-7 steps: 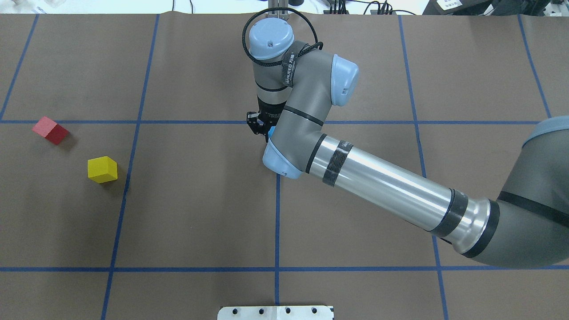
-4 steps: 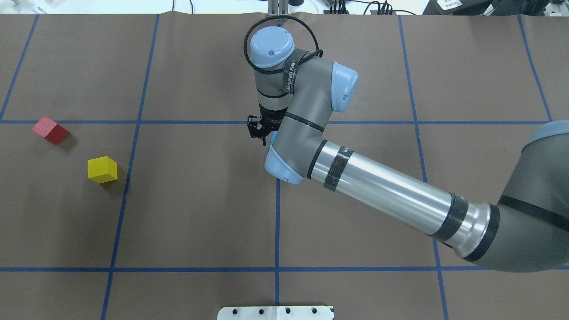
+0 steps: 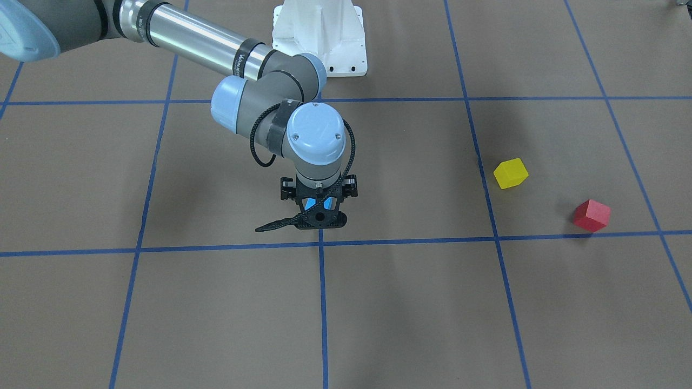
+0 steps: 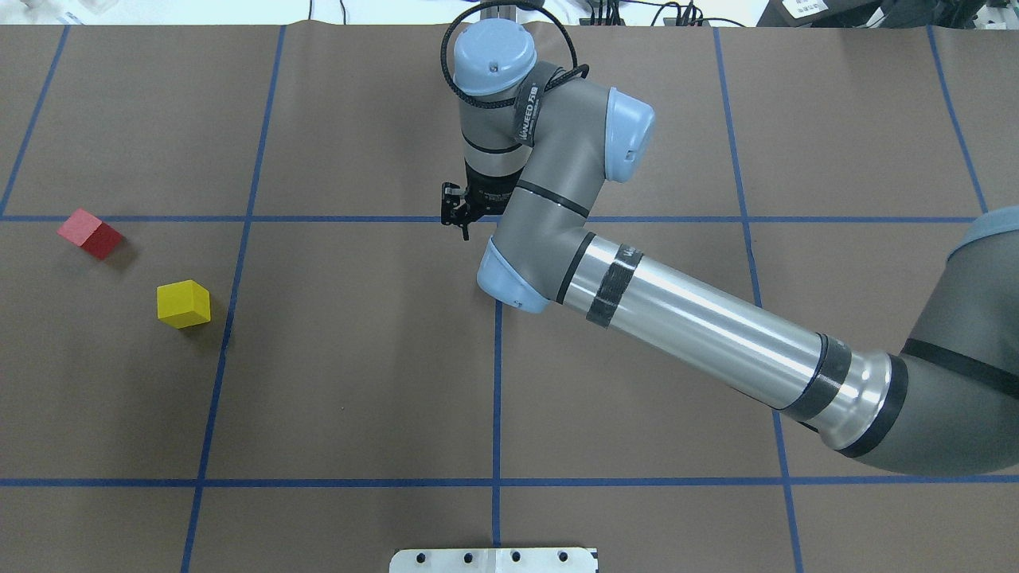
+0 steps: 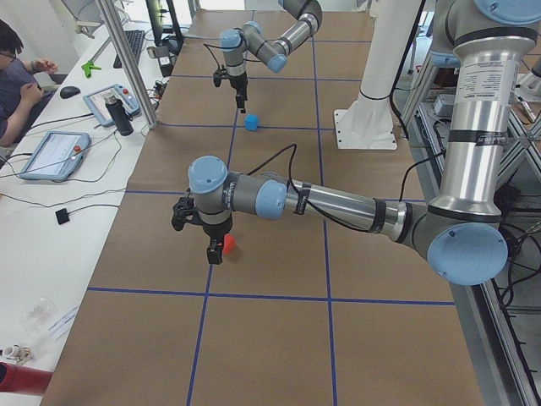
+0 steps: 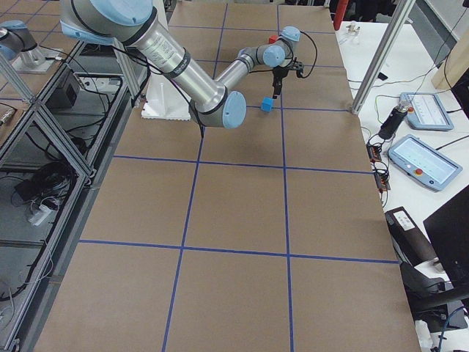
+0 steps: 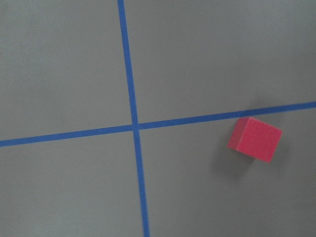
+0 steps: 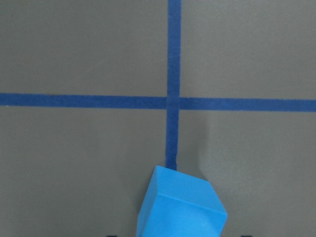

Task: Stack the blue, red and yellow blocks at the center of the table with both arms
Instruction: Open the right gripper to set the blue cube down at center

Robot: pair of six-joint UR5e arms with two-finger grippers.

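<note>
The brown tabletop (image 4: 334, 382) fills my screens, squared off in blue tape. My right arm (image 4: 700, 334) reaches in from the right end to the middle. The left arm (image 5: 338, 203) shows only on the left-end camera, stretched out over that end of the tabletop.

The right claw (image 3: 320, 217) points straight down over the middle. From overhead its wrist covers what lies beneath. The two end cameras show it hanging clear above the blue block (image 6: 267, 105), with a gap between them. On the right wrist feed I get only black slivers at the bottom edge, one on either side of the block, so I read the jaws as spread wide with nothing in them. The left claw (image 5: 213, 251) hangs beyond the red block (image 7: 255, 139), toward the left end. I cannot tell how far its jaws are parted.

The blue block sits on a tape line just short of a crossing, askew to the lines. The red block lies just beside a tape line near the left edge. The yellow block (image 4: 184, 303) is near it but apart, closer to the robot's edge.
</note>
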